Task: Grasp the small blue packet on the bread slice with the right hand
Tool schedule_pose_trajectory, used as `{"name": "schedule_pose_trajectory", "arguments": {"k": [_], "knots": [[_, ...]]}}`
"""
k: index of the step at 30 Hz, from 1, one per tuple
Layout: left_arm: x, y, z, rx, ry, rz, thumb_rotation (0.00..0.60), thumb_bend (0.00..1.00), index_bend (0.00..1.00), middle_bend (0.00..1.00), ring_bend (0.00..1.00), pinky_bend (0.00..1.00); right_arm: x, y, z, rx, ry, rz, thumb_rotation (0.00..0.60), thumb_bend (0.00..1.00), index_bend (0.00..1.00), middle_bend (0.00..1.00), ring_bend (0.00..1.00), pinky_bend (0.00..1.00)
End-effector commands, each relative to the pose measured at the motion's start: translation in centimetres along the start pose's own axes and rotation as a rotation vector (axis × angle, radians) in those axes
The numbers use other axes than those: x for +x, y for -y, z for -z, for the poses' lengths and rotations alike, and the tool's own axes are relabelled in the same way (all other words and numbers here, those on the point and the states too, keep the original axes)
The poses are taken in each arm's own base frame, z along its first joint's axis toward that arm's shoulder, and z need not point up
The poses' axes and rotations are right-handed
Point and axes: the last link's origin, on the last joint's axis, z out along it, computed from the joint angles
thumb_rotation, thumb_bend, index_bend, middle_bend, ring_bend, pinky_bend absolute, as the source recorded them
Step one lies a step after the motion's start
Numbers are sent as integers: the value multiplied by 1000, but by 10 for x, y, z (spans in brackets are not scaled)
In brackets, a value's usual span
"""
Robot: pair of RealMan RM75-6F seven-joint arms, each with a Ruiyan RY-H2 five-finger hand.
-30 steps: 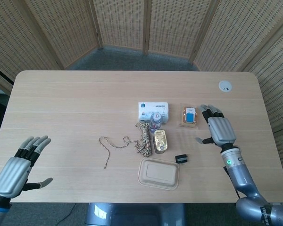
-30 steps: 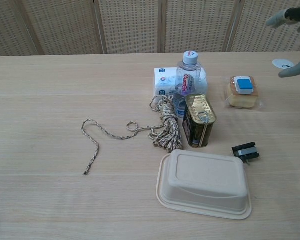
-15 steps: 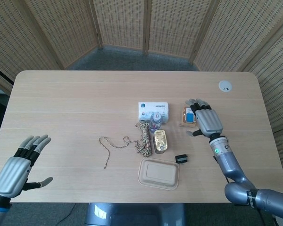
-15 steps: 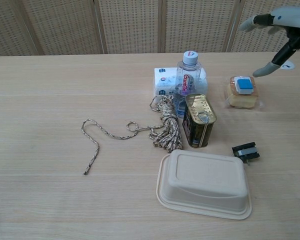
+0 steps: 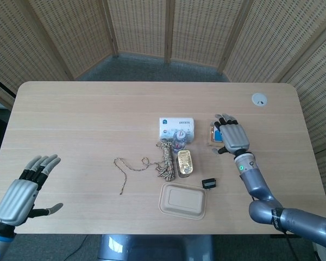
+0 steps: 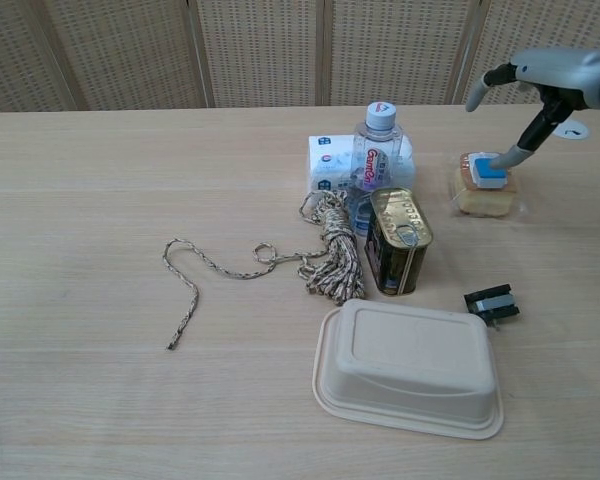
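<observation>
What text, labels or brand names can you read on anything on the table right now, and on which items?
Water bottle: red label, brand lettering too blurred to read with certainty.
White tissue pack: blue logos and small print, too small to read.
Tin can: side print, unreadable.
Small blue packet on the bread slice: white patch, no legible text.
Nothing else carries readable text.

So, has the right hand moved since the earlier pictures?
Yes. In the head view the right hand has shifted leftward, from beside the bread slice to over it. In the chest view a fingertip now reaches the small blue packet.
</observation>
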Motion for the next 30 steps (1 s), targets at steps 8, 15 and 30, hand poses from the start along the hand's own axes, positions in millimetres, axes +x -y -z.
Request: {"name": "schedule_pose_trajectory", "arguments": {"k": [8,15,30], "knots": [[1,-5,-3,-11,-1,-6,600,152,0,0,0,0,-13,-13,-18,-57,32,14,600,172,138,0,0,59],[2,-7,-3,-15,-3,-13,600,153,0,0,0,0,-24,-19,-29,-84,56,20,600,171,134,0,0,61],[7,-11,-1,-19,-11,-23,600,152,0,0,0,0,-35,-29,-40,-120,89,17,600,168,172,0,0,66]]}}
